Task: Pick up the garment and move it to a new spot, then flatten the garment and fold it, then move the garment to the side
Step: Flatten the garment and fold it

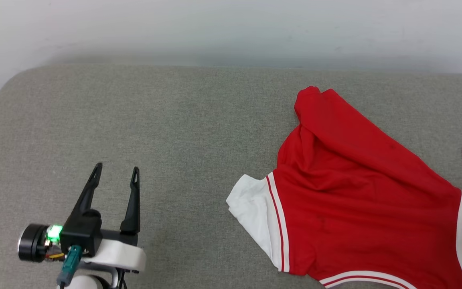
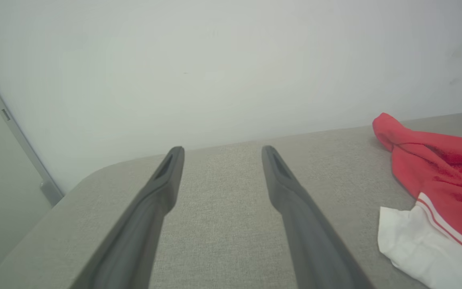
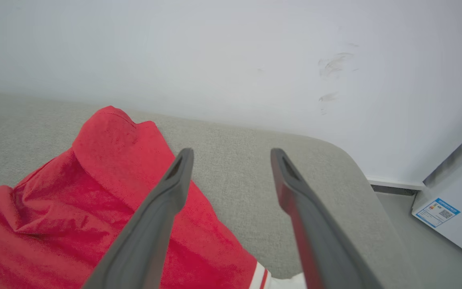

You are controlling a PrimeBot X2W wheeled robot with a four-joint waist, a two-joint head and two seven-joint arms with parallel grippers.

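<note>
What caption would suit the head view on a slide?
Rumpled red jersey with white sleeves on a grey upholstered surface; open left gripper at lower left, clear of it.

Right gripper point(image 3: 232, 154), fingers apart, hangs over the garment point(image 3: 54, 212) (red, rumpled) on a grey cushion point(image 3: 323, 172)

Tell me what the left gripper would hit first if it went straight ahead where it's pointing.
Nothing close: the left gripper points over bare grey cushion toward the white wall; the garment lies off to its right. Depth is unclear.
</note>
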